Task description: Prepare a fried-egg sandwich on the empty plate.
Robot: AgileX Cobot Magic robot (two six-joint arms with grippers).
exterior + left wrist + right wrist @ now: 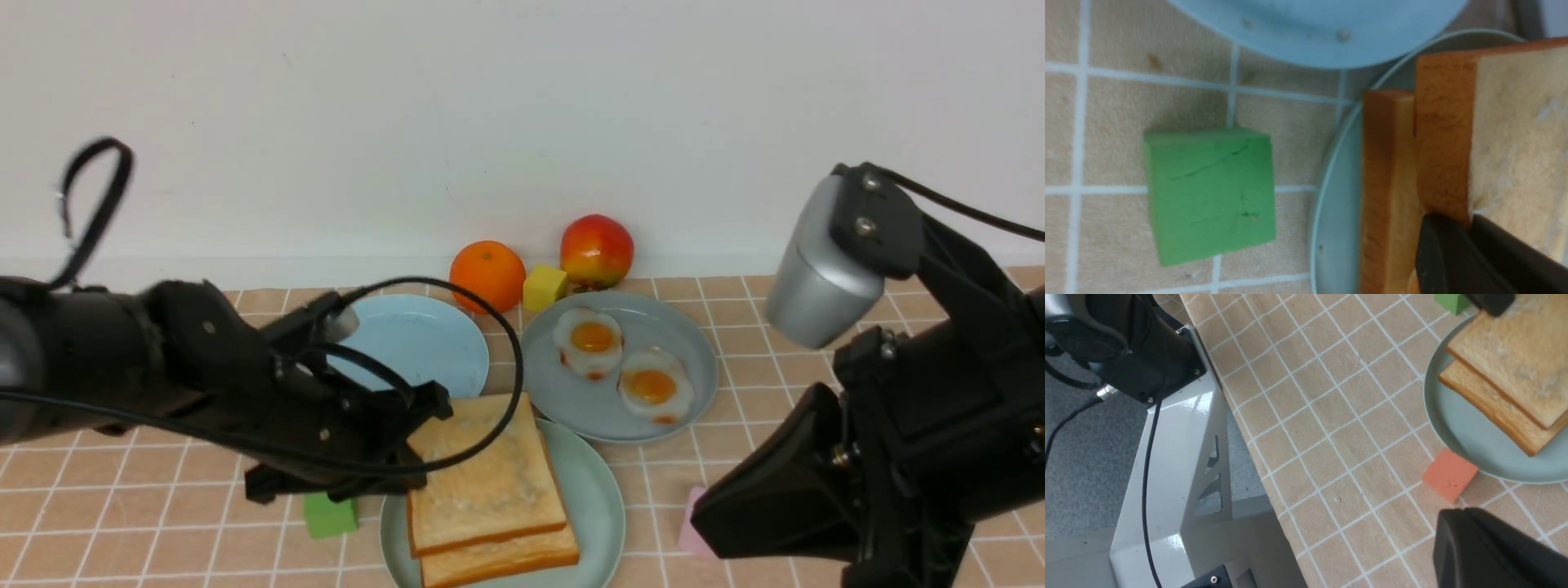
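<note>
Two golden-brown toast slices lie stacked on the pale mint-green empty plate (600,498). The upper slice (486,474) sits skewed over the lower slice (506,557), and no egg shows between them. My left gripper (433,410) is shut beside the upper slice's crust edge (1443,163), its fingertips (1437,232) holding nothing. Two fried eggs (589,339) (653,385) lie on the grey-blue plate (694,351). At the front right, beside the mint plate, my right gripper (704,523) hangs high, shut and holding nothing.
A sky-blue plate (424,343) sits behind the left gripper. An orange (487,275), a yellow cube (544,287) and an apple (597,251) line the back wall. A green cube (331,516) lies left of the mint plate, and a pink block (1449,473) lies right of it.
</note>
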